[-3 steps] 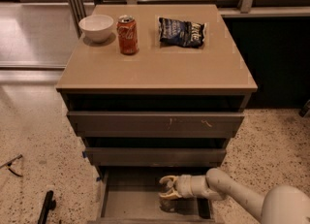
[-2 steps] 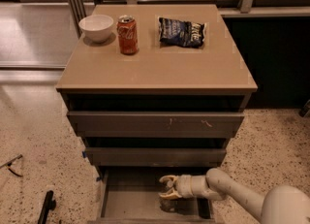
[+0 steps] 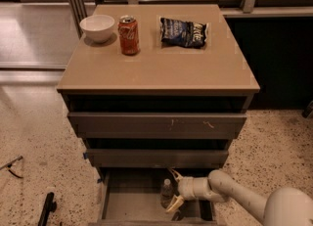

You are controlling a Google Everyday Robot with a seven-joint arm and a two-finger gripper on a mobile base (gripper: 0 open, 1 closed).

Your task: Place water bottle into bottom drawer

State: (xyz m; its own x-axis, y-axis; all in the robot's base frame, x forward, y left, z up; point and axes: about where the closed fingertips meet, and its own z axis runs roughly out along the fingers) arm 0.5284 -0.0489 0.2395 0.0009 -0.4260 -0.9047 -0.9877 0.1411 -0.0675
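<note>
The water bottle [image 3: 166, 194], clear with a white cap, stands upright on the floor of the pulled-out bottom drawer [image 3: 132, 206], near its right half. My gripper [image 3: 173, 189] reaches into the drawer from the right. Its two pale fingers are spread wide, one above and one below the bottle's right side, and they do not press on it. The white arm runs off to the lower right corner.
On the cabinet top [image 3: 161, 63] stand a white bowl [image 3: 97, 27], a red-orange soda can [image 3: 129, 35] and a dark chip bag [image 3: 184, 32]. The two upper drawers [image 3: 156, 124] stick out slightly above the bottom one. A black tool [image 3: 46, 208] lies on the speckled floor at left.
The gripper's fingers have spread apart around the bottle, which now stands free in the bottom drawer. The arm has barely moved.
</note>
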